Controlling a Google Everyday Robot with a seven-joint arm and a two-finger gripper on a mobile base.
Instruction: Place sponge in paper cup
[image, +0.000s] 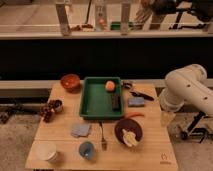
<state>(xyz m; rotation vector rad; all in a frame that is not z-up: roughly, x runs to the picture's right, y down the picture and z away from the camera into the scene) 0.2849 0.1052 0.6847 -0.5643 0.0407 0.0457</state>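
Camera view, looking down on a wooden table (60, 137).

- White robot arm (186, 86) enters from the right, over the table's right edge.
- Gripper (167, 118): pale shape under the arm's end, at the right edge of the table, clear of the tray. Cannot tell whether it is apart or together. Nothing can be seen held in it.
- Sponge (136, 101): blue-grey pad lying flat on the table, just right of the green tray (88, 102) and left of the gripper.
- Paper cup (47, 151): white, upright, at the near left corner, well apart from the sponge.
- Second blue-grey pad (80, 130) lies below the tray's left corner. It looks much like the sponge.
- In the tray: an orange fruit (110, 85) at the back and a dark bar (115, 102) near the right wall.
- Brown bowl (70, 81) at the far left of the table.
- Blue cup (86, 149) to the right of the paper cup.
- Fork (103, 140) between the blue cup and the dark bowl (120, 129), which holds something pale yellow.
- Carrot (134, 114) lies between the sponge and the dark bowl.
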